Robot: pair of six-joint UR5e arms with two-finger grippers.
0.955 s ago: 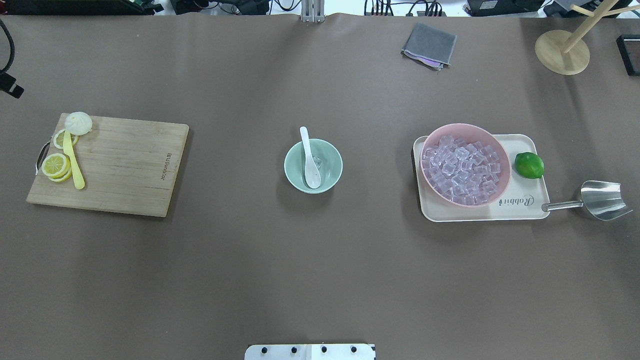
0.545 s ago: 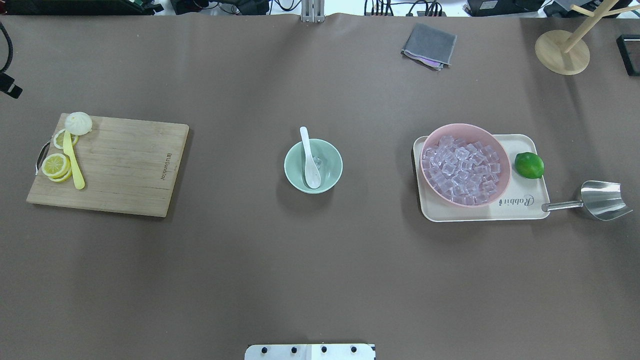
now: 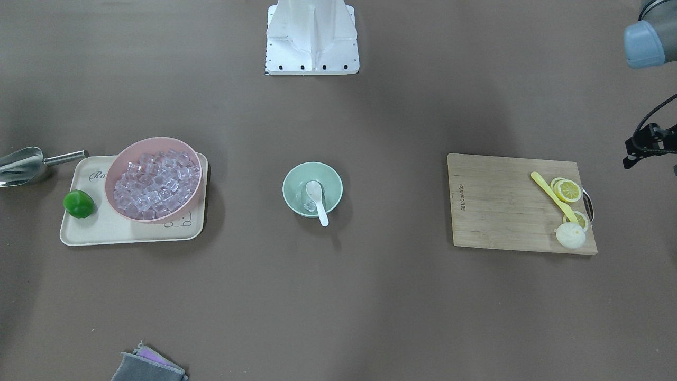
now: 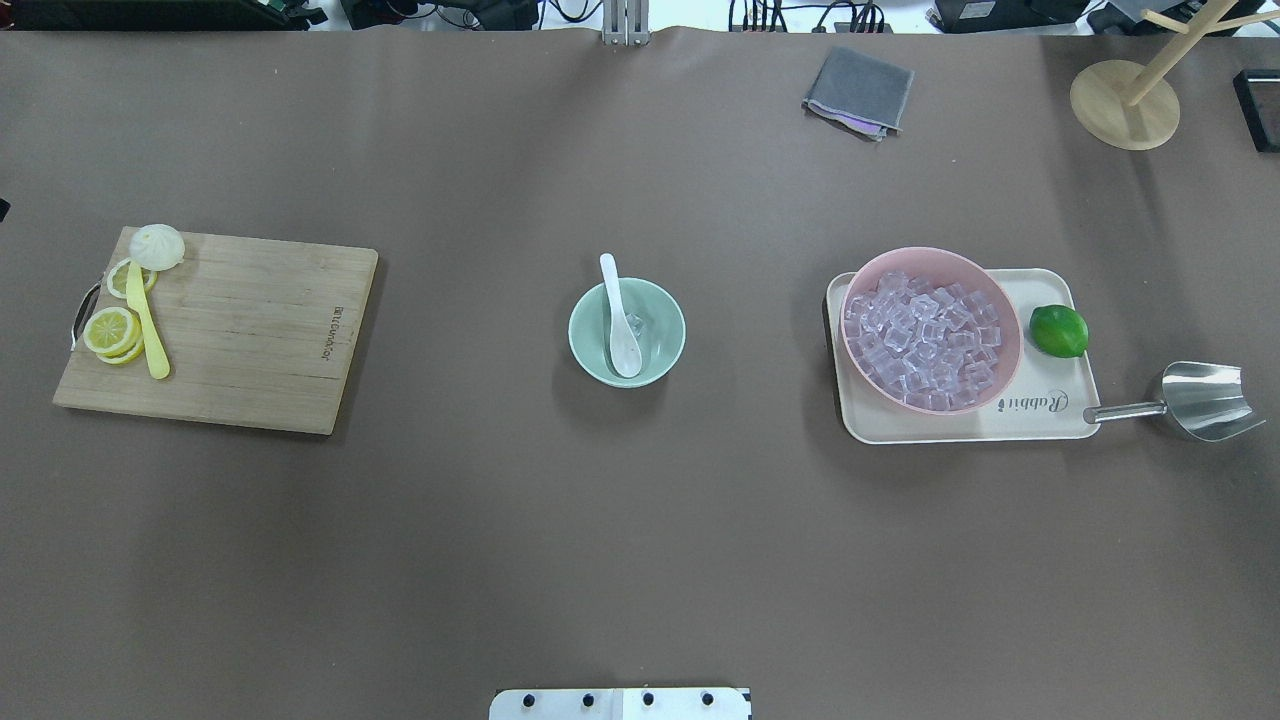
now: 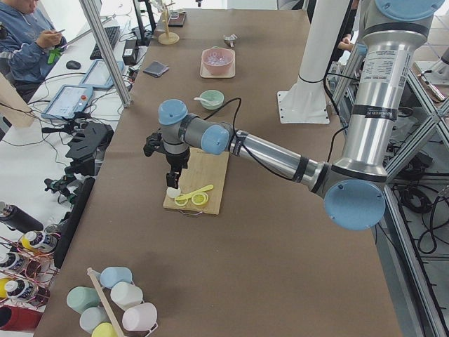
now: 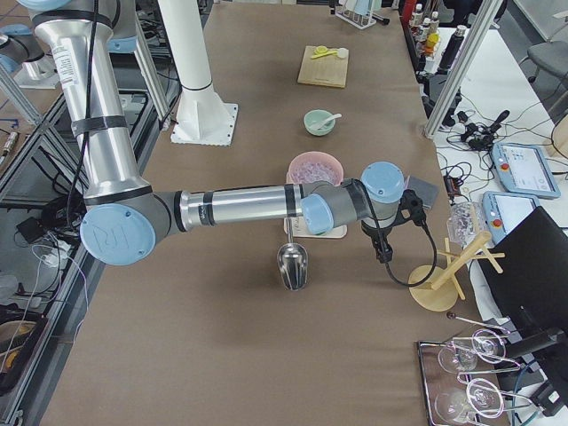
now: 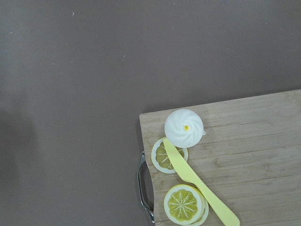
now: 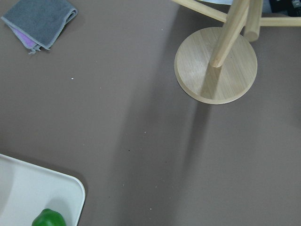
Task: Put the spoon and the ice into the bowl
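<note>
The mint-green bowl stands at the table's middle, also in the front-facing view. The white spoon lies in it, scoop down inside and handle resting over the far rim. One clear ice cube lies in the bowl beside the scoop. The left gripper hangs over the far-left end of the cutting board; I cannot tell whether it is open or shut. The right gripper hangs beyond the tray near the wooden stand; its state cannot be told either. Neither wrist view shows fingers.
A pink bowl full of ice cubes sits on a beige tray with a lime. A metal scoop lies right of the tray. The cutting board holds lemon slices and a yellow utensil. A grey cloth and a wooden stand are at the back.
The black part of the left arm at the overhead view's left edge has withdrawn almost out of that view. Bowl, spoon and ice have not moved.
</note>
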